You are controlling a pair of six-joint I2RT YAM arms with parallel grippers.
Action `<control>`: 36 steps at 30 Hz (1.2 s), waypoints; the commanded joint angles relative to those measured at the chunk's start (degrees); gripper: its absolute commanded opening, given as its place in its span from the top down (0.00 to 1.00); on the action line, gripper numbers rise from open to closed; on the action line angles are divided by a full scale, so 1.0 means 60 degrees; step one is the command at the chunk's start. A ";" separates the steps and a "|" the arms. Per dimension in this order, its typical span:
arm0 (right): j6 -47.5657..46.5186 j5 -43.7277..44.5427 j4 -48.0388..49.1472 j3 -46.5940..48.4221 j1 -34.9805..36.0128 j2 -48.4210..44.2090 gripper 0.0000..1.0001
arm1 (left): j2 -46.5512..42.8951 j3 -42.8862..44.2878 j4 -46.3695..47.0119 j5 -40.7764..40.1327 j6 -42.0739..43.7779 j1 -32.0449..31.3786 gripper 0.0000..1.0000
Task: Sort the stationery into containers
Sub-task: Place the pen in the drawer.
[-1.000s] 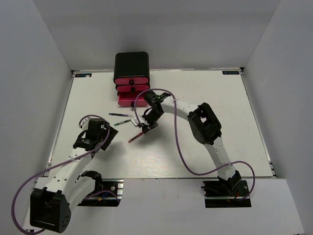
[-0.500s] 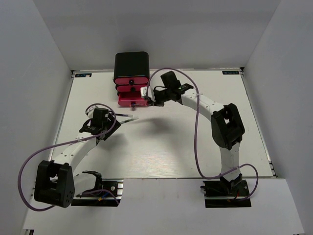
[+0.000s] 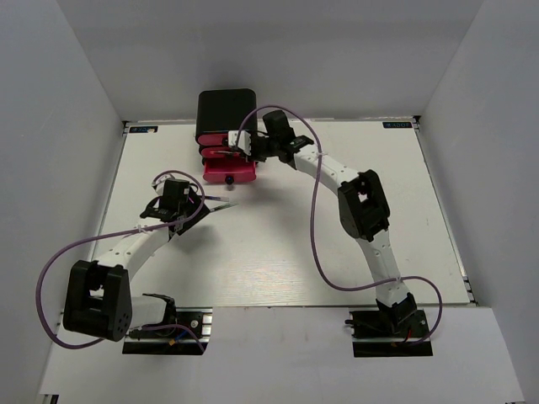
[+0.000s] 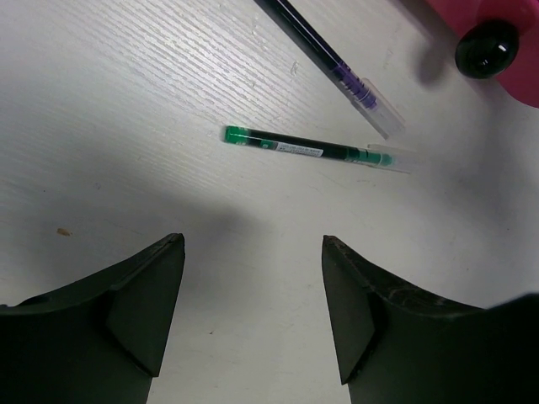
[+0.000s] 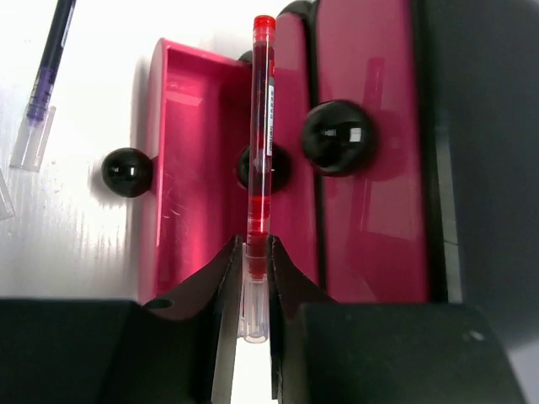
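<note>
- Step in hand, by the look of it: dropping the red pen [image 5: 261,135] into the pulled-out bottom drawer [image 5: 181,194] of the pink drawer stack [image 3: 215,138].
- Pinched at its clear-capped end between the pressed-in jaws of the right gripper [image 5: 254,252], and held level, parallel to the drawer's long side.
- Hangs over the drawer's rear edge and the middle drawer's knob [image 5: 282,168] rather than squarely above the open tray, as far as the wrist view tells.
- Best to shift outward, away from the black box [image 5: 480,126], until the whole pen sits over the pink cavity.
- Then lower close and part the jaws, so as to avoid a bounce over the low wall.
- Keep the pen aligned with the tray's length. Hard to judge the fit from here, and a skewed drop could bridge the rim.
- Mind the knobs, likely to catch the tip or a finger on the way down.
- Left gripper [image 4: 253,311]: jaws spread wide, nothing between them, above the white table [image 4: 126,126].
- Just ahead of it on the table, a green pen [image 4: 307,148].
- Beyond that, a black pen with a purple grip [image 4: 324,55], its clear cap near the bottom drawer's knob [image 4: 487,49].
- Both loose pens close to the drawer front, so worth keeping the two arms apart there.
</note>
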 commanded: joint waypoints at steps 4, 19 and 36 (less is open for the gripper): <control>0.0176 0.0155 0.0754 0.0248 0.0074 0.0123 1.00 | -0.0301 0.0278 -0.0177 -0.0098 0.0101 0.0046 0.24; -0.0278 0.0140 0.0681 -0.0661 0.0337 0.0137 1.00 | 0.0505 0.0893 -0.0089 -0.0186 0.0701 0.0046 0.24; 0.0059 0.0023 0.0798 -0.0793 0.0352 -0.0052 0.54 | 0.1720 0.1934 0.0466 0.1394 0.5093 -0.0042 0.29</control>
